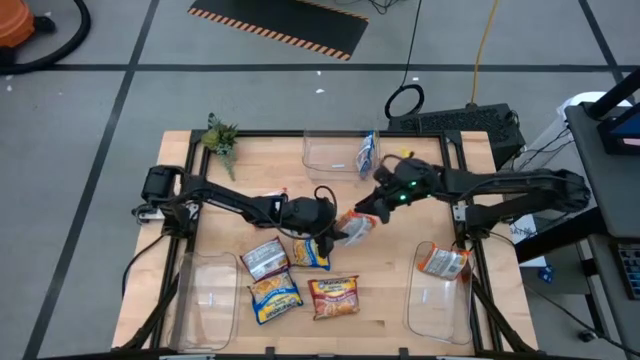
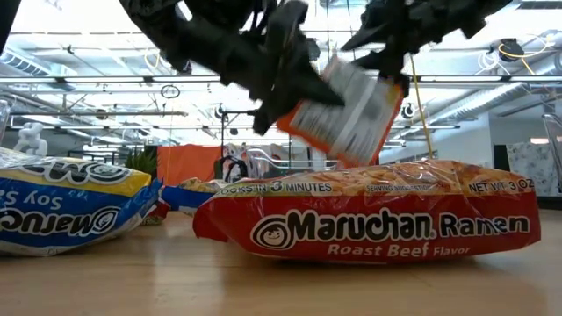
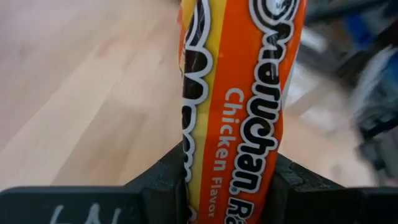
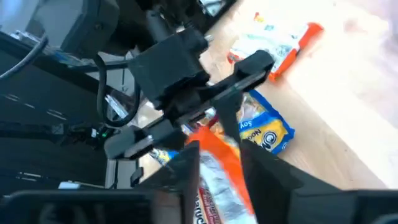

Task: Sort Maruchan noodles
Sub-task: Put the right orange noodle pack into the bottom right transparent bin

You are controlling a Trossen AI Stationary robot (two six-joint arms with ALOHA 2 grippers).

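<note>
- Left end effector (image 1: 338,232) clamps the orange chicken packet (image 1: 357,226) above mid-table (image 1: 400,290), apparently for a handover.
- Right end effector (image 1: 372,207) straddles the packet's other end; its grip is unclear.

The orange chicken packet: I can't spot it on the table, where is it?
In the high view the orange chicken packet is at table centre, between the left gripper and right gripper, above the blue packet.

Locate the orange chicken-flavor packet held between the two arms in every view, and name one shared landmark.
High view: orange chicken packet at table centre, between both arms.
Low view: in the air, upper middle, above the roast beef packet.
Left wrist view: fills the centre, clamped in the jaws.
Right wrist view: bottom centre.
Shared landmark: the blue soy sauce packet.
</note>
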